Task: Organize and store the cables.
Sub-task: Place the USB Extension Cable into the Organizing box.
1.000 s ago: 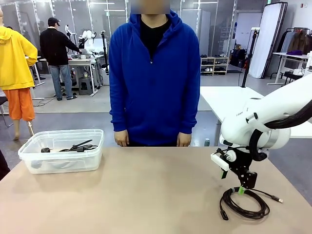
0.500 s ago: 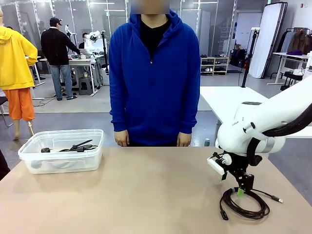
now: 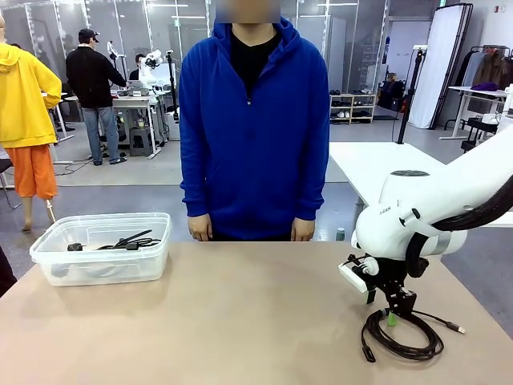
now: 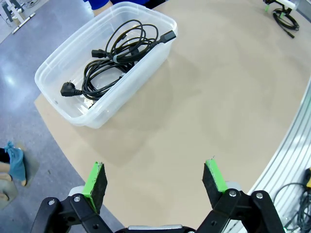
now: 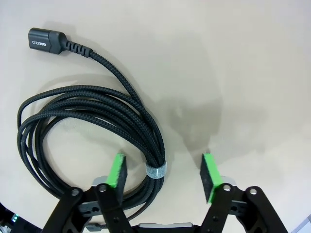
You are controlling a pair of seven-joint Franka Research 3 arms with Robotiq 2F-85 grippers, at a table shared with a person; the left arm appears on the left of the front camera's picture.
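Observation:
A coiled black braided cable [image 5: 97, 111] with a grey strap lies on the tan table at the front right [image 3: 405, 346]. My right gripper [image 5: 163, 158] hangs just over its near side, jaws closing, green pads either side of the strapped bundle; in the front view it [image 3: 392, 318] sits at the coil's top edge. Several more black cables [image 4: 116, 53] lie in a clear plastic bin [image 4: 121, 97] at the table's left [image 3: 100, 261]. My left gripper [image 4: 155, 167] is open and holds nothing, high above the table near the bin.
A person in a blue hoodie [image 3: 252, 128] stands at the far edge, hands down by the sides. The table's edge runs along a metal rail [image 4: 291, 145]. Bare tabletop [image 3: 240, 321] lies between the bin and the coil.
My right arm has come down, bringing the gripper closer onto the coil. The bin, the cables and the person have not moved.

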